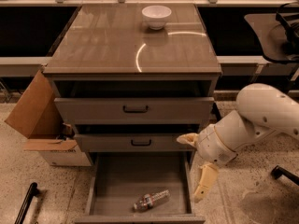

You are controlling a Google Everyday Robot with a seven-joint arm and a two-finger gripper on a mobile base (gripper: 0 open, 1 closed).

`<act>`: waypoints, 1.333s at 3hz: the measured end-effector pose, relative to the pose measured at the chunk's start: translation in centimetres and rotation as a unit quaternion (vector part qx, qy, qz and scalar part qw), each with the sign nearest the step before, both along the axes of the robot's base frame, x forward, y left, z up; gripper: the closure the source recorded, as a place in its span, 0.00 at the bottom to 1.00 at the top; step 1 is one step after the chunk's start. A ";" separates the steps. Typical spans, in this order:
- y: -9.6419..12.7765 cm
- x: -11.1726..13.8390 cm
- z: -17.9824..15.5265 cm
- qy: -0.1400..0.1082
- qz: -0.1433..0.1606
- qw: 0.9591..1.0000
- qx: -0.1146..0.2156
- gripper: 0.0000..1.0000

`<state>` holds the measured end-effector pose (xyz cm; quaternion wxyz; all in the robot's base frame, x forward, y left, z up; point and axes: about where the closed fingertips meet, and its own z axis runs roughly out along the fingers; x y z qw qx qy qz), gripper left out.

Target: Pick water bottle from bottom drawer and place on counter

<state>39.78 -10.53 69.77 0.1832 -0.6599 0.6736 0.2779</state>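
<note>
Your target, the small clear crinkled plastic water bottle [150, 200] with a red-and-blue label band, lies on its side on the floor of the wide grey bottom drawer [124, 176]. It sits close to the front wall, a little right of centre, and slants across the drawer. The drawer is pulled fully out, so you can come in from above. The cream two-finger gripper [188, 169] hangs at the drawer's right edge, above and to the right of the bottle and well apart from it. Its fingers are spread wide with nothing between them. Carry the wrist left over the open drawer first, then turn it so the fingers straddle the bottle across its narrow width, not along its length. Come straight down onto the label band; the thin plastic looks likely to roll or crumple, so close gently and squarely. Watch the front wall and the right side wall on the way down, since both are near. The glossy grey-brown counter [107, 45] has open space in front of the white bowl [156, 16] for the placing.
</note>
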 end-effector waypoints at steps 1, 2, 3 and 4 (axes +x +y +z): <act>1.1 0.6 -5.2 0.008 0.026 0.999 0.030 0.00; 3.2 0.9 -9.9 0.029 0.050 0.997 0.052 0.00; 3.2 0.9 -10.0 0.029 0.050 0.997 0.052 0.00; 3.1 2.1 -13.1 0.009 0.061 0.997 0.047 0.00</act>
